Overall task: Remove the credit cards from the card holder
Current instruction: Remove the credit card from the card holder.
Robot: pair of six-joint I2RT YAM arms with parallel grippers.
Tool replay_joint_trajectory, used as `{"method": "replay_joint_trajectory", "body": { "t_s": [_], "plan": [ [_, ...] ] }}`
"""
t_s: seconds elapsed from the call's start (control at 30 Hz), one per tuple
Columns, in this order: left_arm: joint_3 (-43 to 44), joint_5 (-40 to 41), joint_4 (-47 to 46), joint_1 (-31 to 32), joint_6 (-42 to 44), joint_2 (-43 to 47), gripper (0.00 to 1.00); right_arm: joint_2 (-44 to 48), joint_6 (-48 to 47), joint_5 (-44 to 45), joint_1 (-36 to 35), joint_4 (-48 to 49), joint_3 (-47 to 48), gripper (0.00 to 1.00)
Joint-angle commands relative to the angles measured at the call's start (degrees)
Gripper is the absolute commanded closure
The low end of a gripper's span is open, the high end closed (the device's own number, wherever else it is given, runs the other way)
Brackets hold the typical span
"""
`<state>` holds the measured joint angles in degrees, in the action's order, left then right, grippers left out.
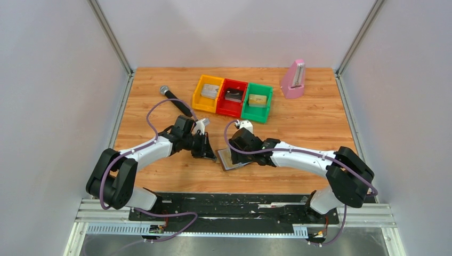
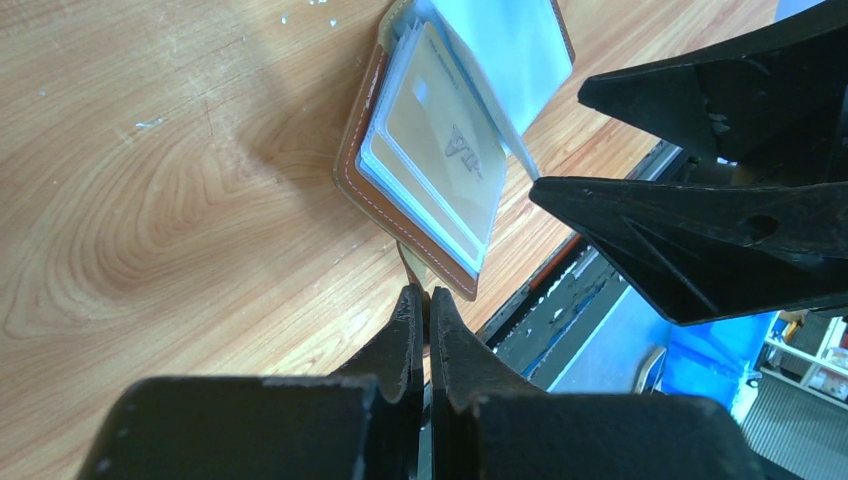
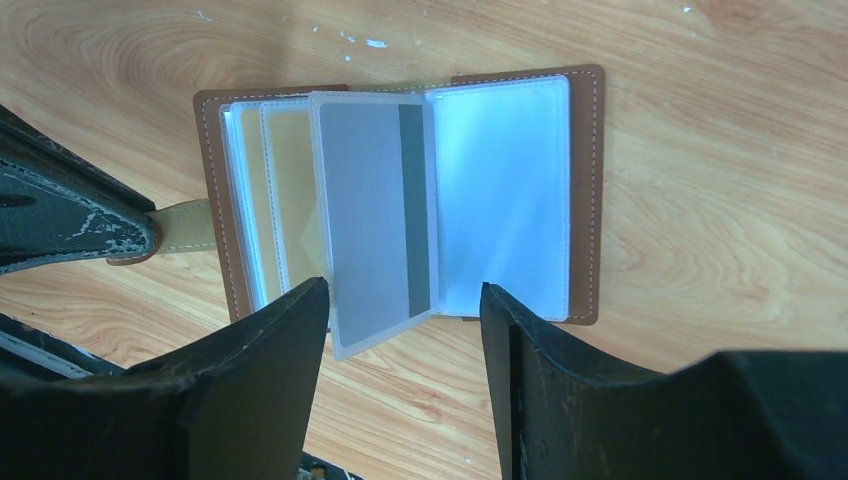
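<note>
The card holder (image 3: 585, 200) lies open on the wooden table, brown rim, clear sleeves fanned out. It also shows in the top view (image 1: 228, 163) and the left wrist view (image 2: 355, 165). Gold cards (image 3: 295, 200) sit in the left sleeves, one seen in the left wrist view (image 2: 440, 150). A grey card with a dark stripe (image 3: 370, 210) stands in the raised middle sleeve. My left gripper (image 2: 422, 292) is shut on the holder's tan strap (image 3: 185, 225). My right gripper (image 3: 400, 310) is open, with a finger on either side of the raised sleeve's lower edge.
Yellow (image 1: 208, 93), red (image 1: 232, 97) and green (image 1: 257, 101) bins stand side by side at the back, each with something flat inside. A black microphone (image 1: 176, 100) lies to the left of them. A pink metronome-like object (image 1: 293, 80) stands at the back right.
</note>
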<state>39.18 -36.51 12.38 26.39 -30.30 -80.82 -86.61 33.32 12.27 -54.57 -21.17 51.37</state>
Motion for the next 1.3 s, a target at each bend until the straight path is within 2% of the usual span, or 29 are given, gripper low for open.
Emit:
{"method": "replay_joint_trajectory", "body": {
  "t_s": [0.0, 0.17, 0.53, 0.6, 0.73, 0.83, 1.07, 1.17, 1.27],
  "plan": [
    [2.3, 0.69, 1.6, 0.16, 1.64, -0.1, 1.0, 2.61, 0.13, 3.02, 0.01, -1.73, 0.04, 0.42],
    [3.71, 3.27, 4.98, 0.15, 3.24, 0.26, 1.0, 4.37, 1.08, 4.37, 0.11, -4.3, -0.2, 0.42],
    [9.03, 15.13, 13.39, 0.06, 3.29, -1.15, 0.94, 7.7, 2.41, 3.02, 2.18, -6.05, -1.87, 0.41],
    [9.71, 15.76, 13.71, 0.08, 3.02, -0.83, 0.92, 8.13, 2.16, 2.35, 2.55, -5.71, -2.04, 0.41],
    [11.67, 16.63, 15.12, 0.11, 3.07, -0.97, 0.82, 8.85, 1.53, 0.44, 3.1, -4.28, -2.23, 0.42],
    [12.45, 15.93, 15.47, 0.15, 3.29, -0.89, 0.75, 9.29, 0.65, -2.78, 3.98, -1.39, -3.1, 0.43],
    [13.01, 11.49, 12.33, 0.88, 2.22, -0.54, 0.72, 7.96, -0.1, -10.89, 7.19, 6.0, -5.47, 0.51],
    [11.84, 6.41, 7.33, 1.52, 0.1, -2.13, 0.72, 6.45, 0.28, -14.68, 8.26, 8.39, -5.85, 0.53],
    [10.72, 3.43, 3.11, 1.91, -1.1, -4.77, 0.79, 4.52, 0.86, -16.42, 9.08, 9.99, -5.7, 0.53]
  ]
}}
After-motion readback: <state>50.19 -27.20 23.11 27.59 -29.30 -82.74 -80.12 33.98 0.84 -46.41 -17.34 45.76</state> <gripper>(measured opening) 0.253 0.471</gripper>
